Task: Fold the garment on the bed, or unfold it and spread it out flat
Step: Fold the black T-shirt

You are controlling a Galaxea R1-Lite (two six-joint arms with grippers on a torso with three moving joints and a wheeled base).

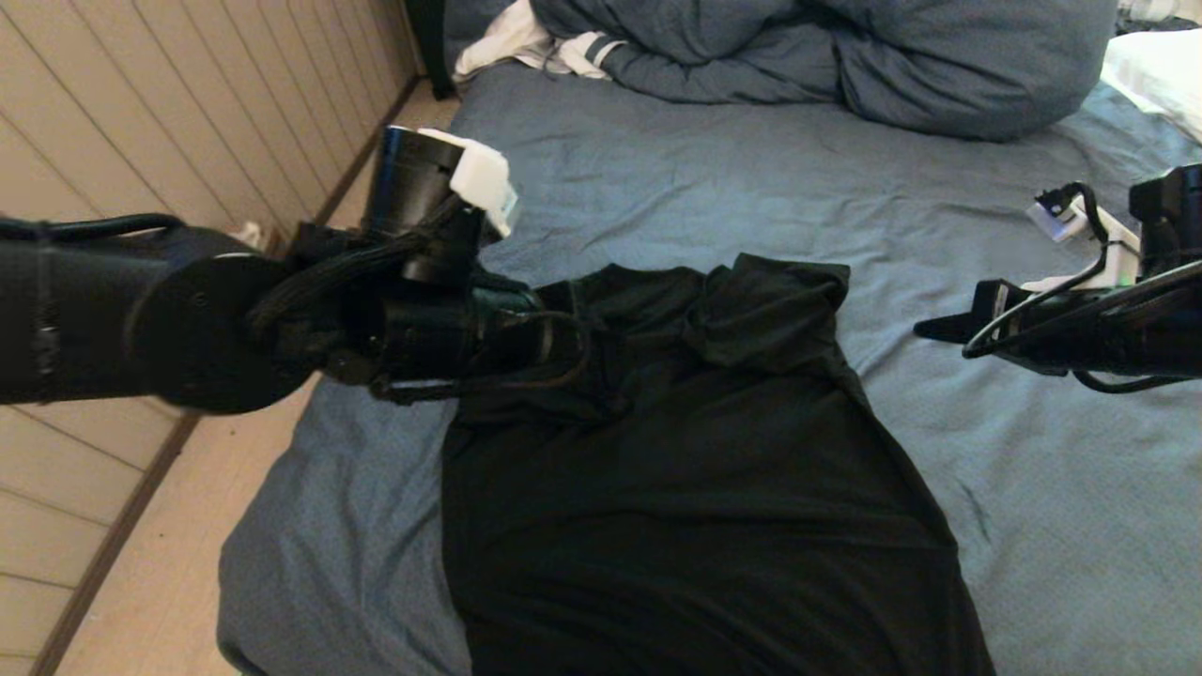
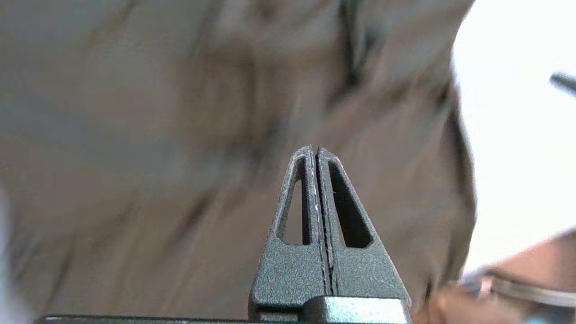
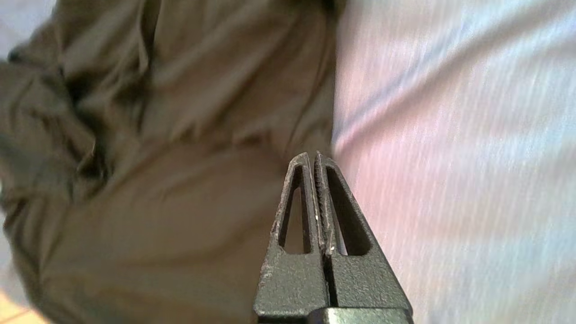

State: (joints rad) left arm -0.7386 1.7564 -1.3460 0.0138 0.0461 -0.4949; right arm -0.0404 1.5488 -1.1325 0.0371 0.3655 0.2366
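Observation:
The garment [image 1: 695,488], a black T-shirt with its plain side up, lies on the bed [image 1: 1052,488]. It is spread toward the near edge and bunched into folds at its far end [image 1: 765,310]. My left arm's wrist [image 1: 441,319] reaches in over the shirt's far left corner. In the left wrist view the left gripper [image 2: 317,148] is shut and empty just above the cloth [image 2: 180,135]. My right gripper [image 1: 925,329] hovers over bare sheet right of the shirt, pointing at it. It too is shut and empty [image 3: 312,155], beside the shirt's edge [image 3: 157,157].
A bulky blue-grey duvet [image 1: 845,56] lies across the far end of the bed, with a white striped cloth [image 1: 526,42] to its left and a white pillow [image 1: 1160,70] at the far right. Floor [image 1: 141,582] and a panelled wall run along the bed's left edge.

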